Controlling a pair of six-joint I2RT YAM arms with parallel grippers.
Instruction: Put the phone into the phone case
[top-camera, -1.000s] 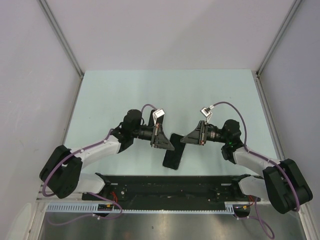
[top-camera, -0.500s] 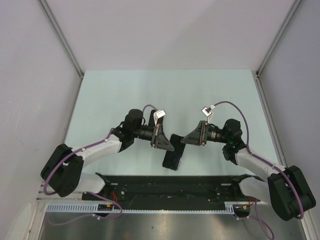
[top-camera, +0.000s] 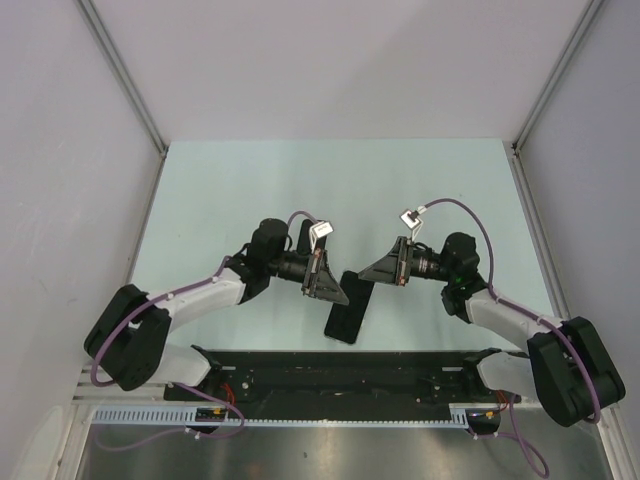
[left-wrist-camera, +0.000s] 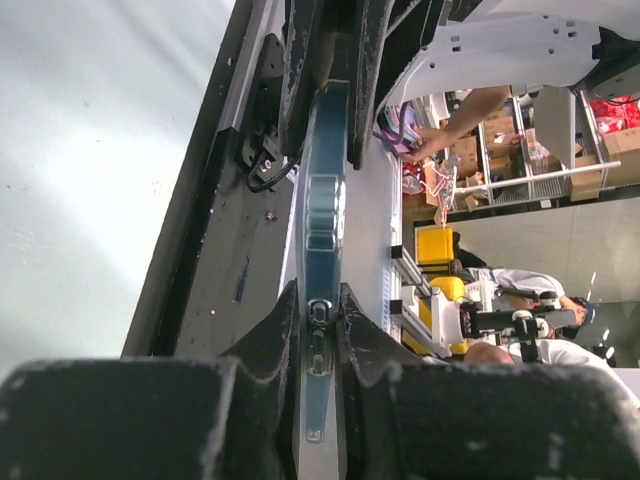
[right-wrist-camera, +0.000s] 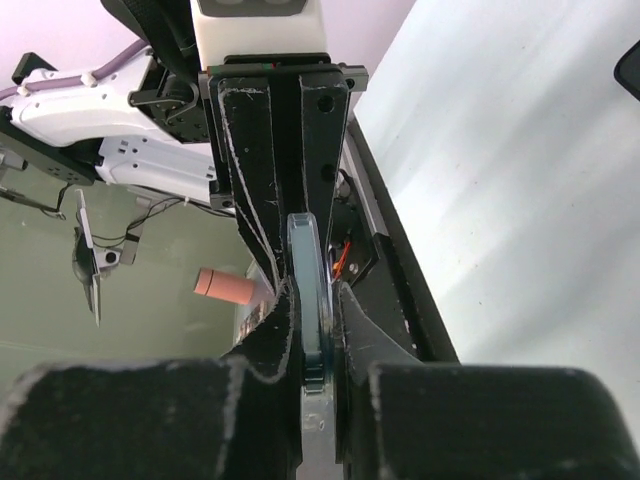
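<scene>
A black phone (top-camera: 345, 312) hangs tilted above the table's front middle, held edge-on between both grippers. My left gripper (top-camera: 337, 296) is shut on its left edge and my right gripper (top-camera: 366, 279) on its right edge. In the left wrist view my jaws (left-wrist-camera: 318, 300) clamp a thin bluish, translucent edge with button cut-outs (left-wrist-camera: 322, 215), which looks like the clear phone case's rim round the phone. In the right wrist view my gripper (right-wrist-camera: 312, 296) clamps the same glossy edge (right-wrist-camera: 305, 255). The case's white ring mark is hidden, and how far the phone sits in the case cannot be told.
The pale green table (top-camera: 330, 190) stretches behind the arms between grey walls. A black base rail (top-camera: 340, 365) runs along the near edge under the phone. The left arm's fingers (right-wrist-camera: 272, 130) fill the space just beyond the phone in the right wrist view.
The right gripper has closed further, while the phone looks about the same. The left gripper has barely moved. Both are shut on it.
</scene>
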